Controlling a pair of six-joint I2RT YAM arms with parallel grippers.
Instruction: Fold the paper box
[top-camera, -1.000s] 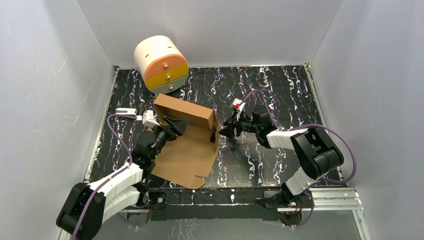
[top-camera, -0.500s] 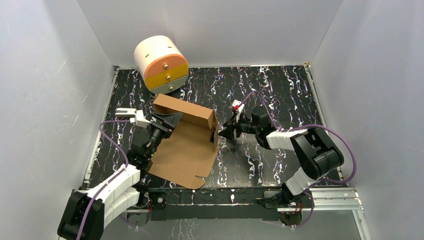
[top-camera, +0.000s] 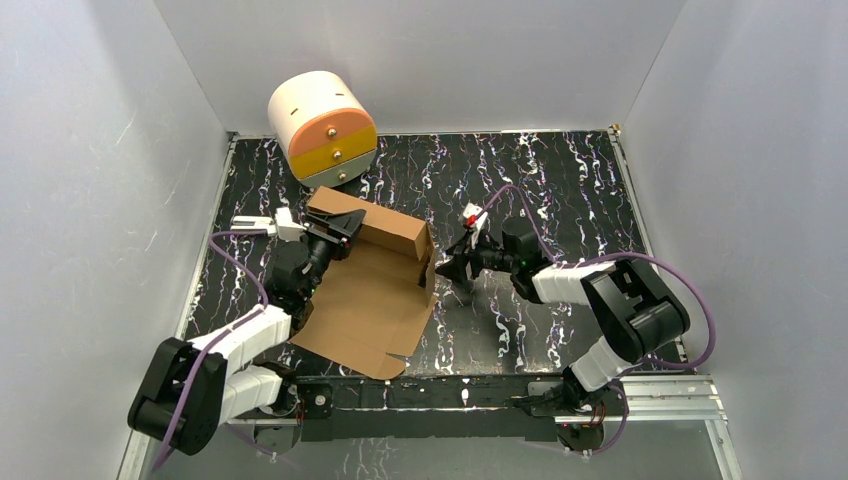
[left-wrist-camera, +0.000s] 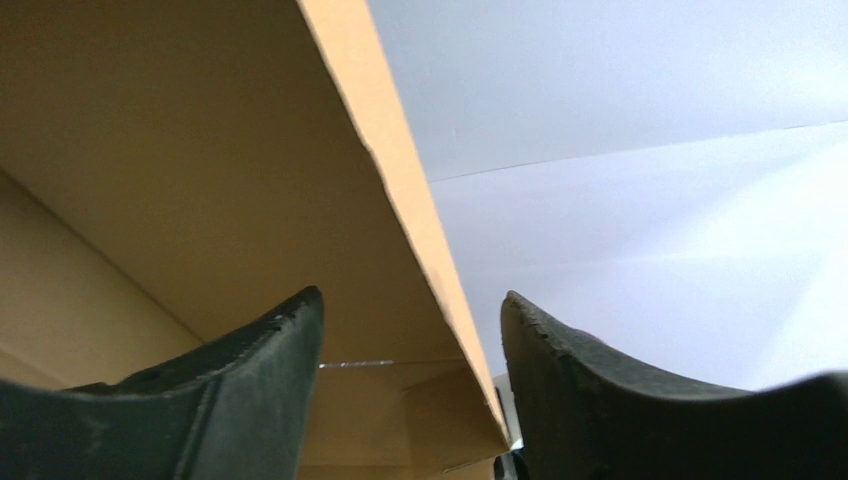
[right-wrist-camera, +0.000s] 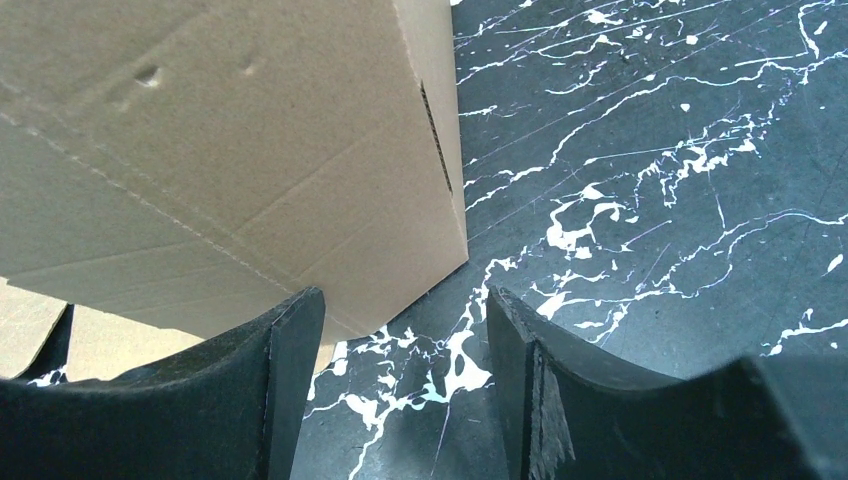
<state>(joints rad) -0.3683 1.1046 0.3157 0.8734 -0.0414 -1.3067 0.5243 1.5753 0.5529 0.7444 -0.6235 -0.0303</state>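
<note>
The paper box (top-camera: 375, 290) sits left of centre on the black marbled table (top-camera: 560, 180), half formed: its far wall and right side wall stand up, while a flat panel lies toward the near edge. The left gripper (top-camera: 335, 232) is at the far-left corner, fingers spread with a cardboard edge running between them. The right gripper (top-camera: 448, 268) hangs just beside the right wall, fingers spread, gripping nothing

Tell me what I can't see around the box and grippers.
- Top view: whether the left gripper touches the box wall; too small.
- Left wrist: the table, hidden by cardboard.
- Right wrist: box interior, hidden by its own wall; whether the right gripper touches it.
</note>
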